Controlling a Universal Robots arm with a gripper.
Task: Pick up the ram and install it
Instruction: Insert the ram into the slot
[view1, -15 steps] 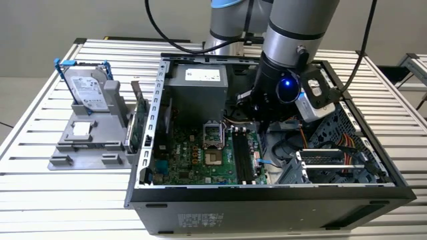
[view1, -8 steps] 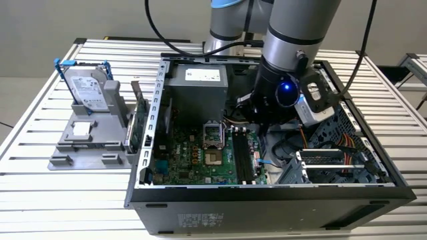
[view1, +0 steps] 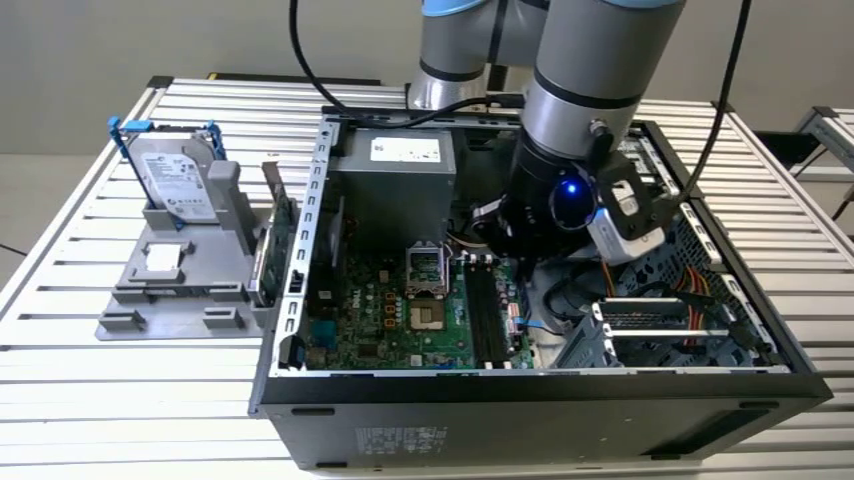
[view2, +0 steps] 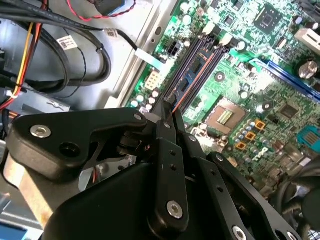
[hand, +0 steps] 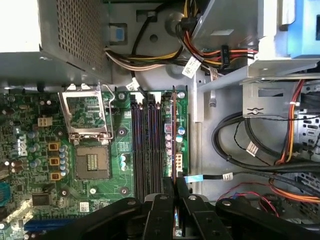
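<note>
The open computer case (view1: 534, 400) lies on the slatted tabletop (view1: 80, 400), and the arm reaches down into it over the motherboard (hand: 30, 165), towards the exterior view's right of the bare processor socket (hand: 91, 150). The black memory slots (hand: 145, 145) run side by side there, and their long axis points straight out from the end effector (hand: 174, 187), as both wrist views show. The ram (hand: 173, 135) stands on edge, pinched between the closed fingers (hand: 186, 200), its length stretching away from the fingertips parallel to the slots. In the first wrist view it sits over the outermost slot, on the side nearest the case's metal drive bay (hand: 270, 65); whether it is already seated or only just above the slot cannot be told. Seen edge-on, the ram is a very thin strip with a reddish-orange upper edge (view2: 192, 82) and a bluish face, roughly as long as the slots.
</note>
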